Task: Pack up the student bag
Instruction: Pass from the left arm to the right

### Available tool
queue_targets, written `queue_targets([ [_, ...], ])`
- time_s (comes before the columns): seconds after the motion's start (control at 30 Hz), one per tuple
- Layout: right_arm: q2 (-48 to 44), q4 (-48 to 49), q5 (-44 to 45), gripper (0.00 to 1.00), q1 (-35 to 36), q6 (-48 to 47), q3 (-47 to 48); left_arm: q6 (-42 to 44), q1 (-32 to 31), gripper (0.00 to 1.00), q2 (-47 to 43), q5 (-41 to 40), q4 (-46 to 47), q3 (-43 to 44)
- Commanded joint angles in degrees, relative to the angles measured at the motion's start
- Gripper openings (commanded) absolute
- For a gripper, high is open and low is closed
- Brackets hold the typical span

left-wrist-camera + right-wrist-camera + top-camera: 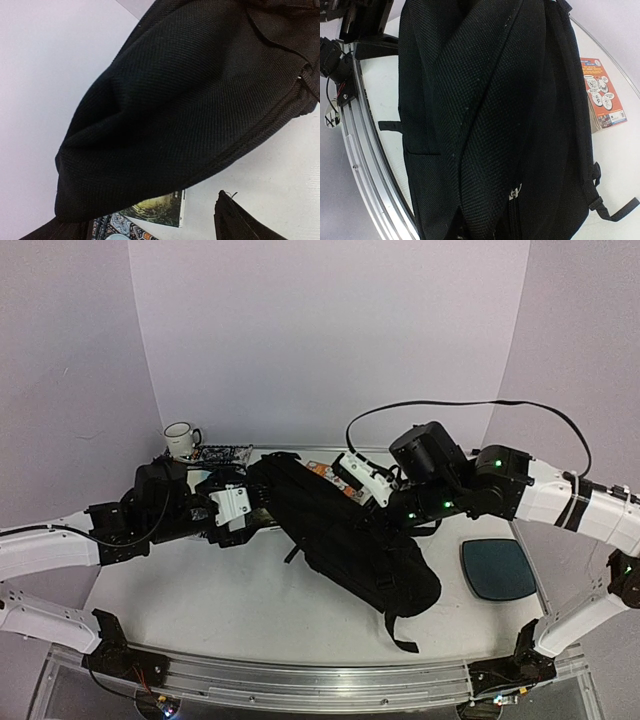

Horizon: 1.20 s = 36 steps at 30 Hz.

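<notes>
Black backpack [350, 540] lies on the counter [200, 600], left hand [255, 508] released beside it, right hand [345, 472] clenched at its far edge.

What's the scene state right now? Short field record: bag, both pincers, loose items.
bag: black backpack, lying diagonally across the middle, opening not visible
left pincer: at the bag's far-left end; open or shut unclear
right pincer: shut, at the bag's far edge; grip on fabric not confirmable
behind bag: orange booklet, flat beside the bag's far edge
far left: white mug, upright; patterned book next to it
right: dark-teal pad, flat, apart from the bag
outside bag: also a white-edged picture card beside the patterned book
</notes>
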Motion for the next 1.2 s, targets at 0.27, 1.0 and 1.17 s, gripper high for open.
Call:
queue_targets([
  [0.27, -3.61, 4.29, -1.8, 0.0, -0.53, -2.87, 3.85, 6.55, -0.35, 0.86, -8.42, -5.6, 8.56, -2.32],
  [1.0, -5.1, 3.03, 10.06, 0.0, -2.57, -4.17, 16.73, -18.74, -0.36, 0.0, -2.55, 26.57, 1.75, 9.77],
  [1.17, -0.62, 3.06, 18.55, 0.14, -4.58, -4.29, 20.99, -47.46, -0.45, 0.0, 0.86, 30.37, 1.97, 13.26],
])
